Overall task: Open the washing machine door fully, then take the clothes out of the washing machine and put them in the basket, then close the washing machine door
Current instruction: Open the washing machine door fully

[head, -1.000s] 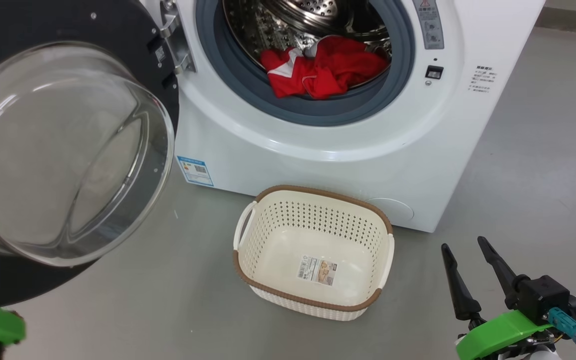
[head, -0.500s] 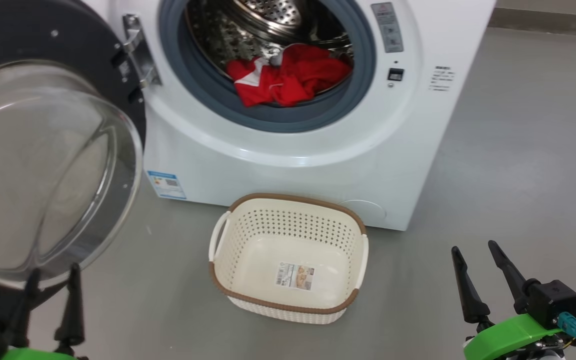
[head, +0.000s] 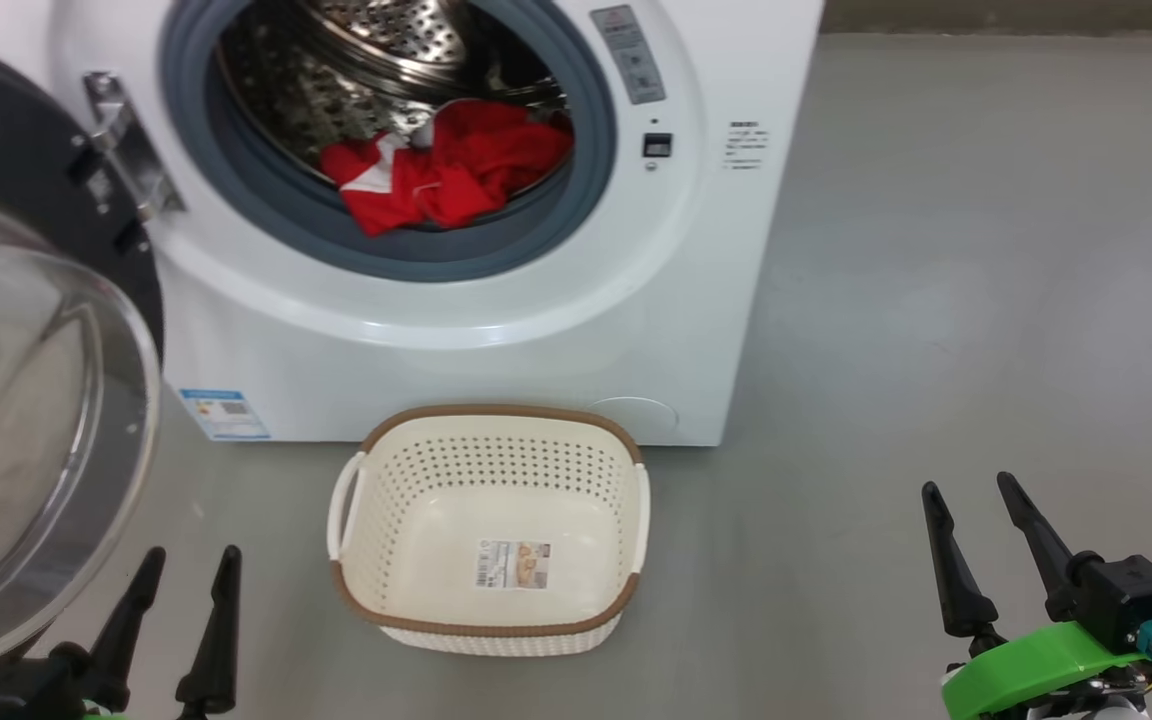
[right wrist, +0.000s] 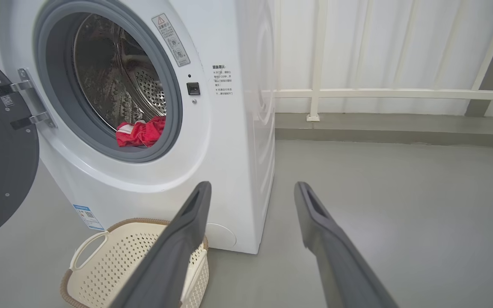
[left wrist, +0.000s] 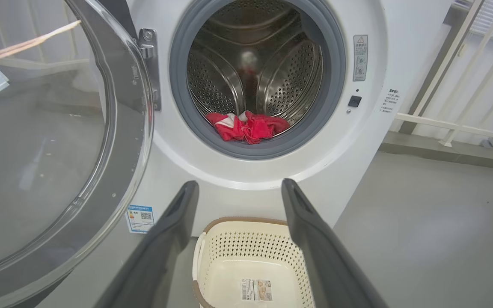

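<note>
The white washing machine (head: 456, 340) stands with its door (head: 26, 420) swung wide to the left, black rim and clear glass bowl facing me. Red clothes (head: 446, 170) with white panels lie at the drum's front lip, also seen as clothes (left wrist: 246, 126) and clothes (right wrist: 140, 132). The cream basket (head: 491, 625) with a brown rim sits on the floor before the machine, nothing in it but a sticker. My left gripper (head: 191, 563) is open at the lower left, just right of the door, holding nothing. My right gripper (head: 971, 488) is open at the lower right, well clear of the machine.
Grey floor (head: 936, 300) stretches to the right of the machine. A white railing (right wrist: 379, 94) and wall stand behind it. The open door (left wrist: 58, 141) takes up the space on the left.
The head camera has turned, shifting the whole scene leftward. My left gripper came into view below the door and now stands open and free of it.
</note>
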### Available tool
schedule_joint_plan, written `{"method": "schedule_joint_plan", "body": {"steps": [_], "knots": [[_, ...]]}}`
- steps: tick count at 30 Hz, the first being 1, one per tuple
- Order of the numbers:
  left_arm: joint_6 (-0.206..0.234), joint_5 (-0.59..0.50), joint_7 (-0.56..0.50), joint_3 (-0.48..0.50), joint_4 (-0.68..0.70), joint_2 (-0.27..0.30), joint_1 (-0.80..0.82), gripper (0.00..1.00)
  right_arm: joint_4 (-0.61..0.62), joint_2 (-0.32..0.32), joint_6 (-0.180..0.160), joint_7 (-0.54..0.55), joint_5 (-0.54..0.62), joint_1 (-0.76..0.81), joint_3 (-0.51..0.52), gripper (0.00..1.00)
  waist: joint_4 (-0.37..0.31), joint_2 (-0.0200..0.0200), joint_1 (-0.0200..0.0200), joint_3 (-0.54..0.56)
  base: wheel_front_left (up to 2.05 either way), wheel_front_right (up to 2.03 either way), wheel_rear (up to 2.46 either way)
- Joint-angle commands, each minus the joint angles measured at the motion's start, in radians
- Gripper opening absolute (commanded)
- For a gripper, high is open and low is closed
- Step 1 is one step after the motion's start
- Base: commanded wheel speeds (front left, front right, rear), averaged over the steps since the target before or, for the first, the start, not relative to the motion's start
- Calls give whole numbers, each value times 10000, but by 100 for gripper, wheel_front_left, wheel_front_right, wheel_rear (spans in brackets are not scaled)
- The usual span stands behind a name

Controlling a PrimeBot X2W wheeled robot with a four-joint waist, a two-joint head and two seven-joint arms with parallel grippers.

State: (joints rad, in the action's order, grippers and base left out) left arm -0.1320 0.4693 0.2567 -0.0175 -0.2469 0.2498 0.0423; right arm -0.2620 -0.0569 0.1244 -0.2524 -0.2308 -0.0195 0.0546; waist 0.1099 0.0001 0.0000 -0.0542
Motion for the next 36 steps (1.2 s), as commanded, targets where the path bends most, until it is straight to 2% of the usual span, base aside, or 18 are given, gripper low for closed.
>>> {"method": "schedule_joint_plan", "body": {"steps": [1, 7, 13, 36], "knots": [[14, 110, 51, 283, 306, 354, 126, 100, 296, -57, 63, -93, -131, -68, -134, 100, -454, -1, 0, -41, 0, 0, 0], [14, 168, 51, 222, 401, 350, 24, 100, 351, -52, 63, -93, -128, -56, -66, 100, -898, -1, 0, -12, 0, 0, 0], [14, 163, 51, 193, 537, 302, -55, 100, 414, -50, 63, -93, -124, 50, 24, 100, -1059, -1, 0, 63, 0, 0, 0], [14, 14, 51, 451, 749, 279, -125, 100, 452, -19, 63, -93, -88, 14, 20, 100, -845, -1, 0, 42, 2, -4, 2]]}}
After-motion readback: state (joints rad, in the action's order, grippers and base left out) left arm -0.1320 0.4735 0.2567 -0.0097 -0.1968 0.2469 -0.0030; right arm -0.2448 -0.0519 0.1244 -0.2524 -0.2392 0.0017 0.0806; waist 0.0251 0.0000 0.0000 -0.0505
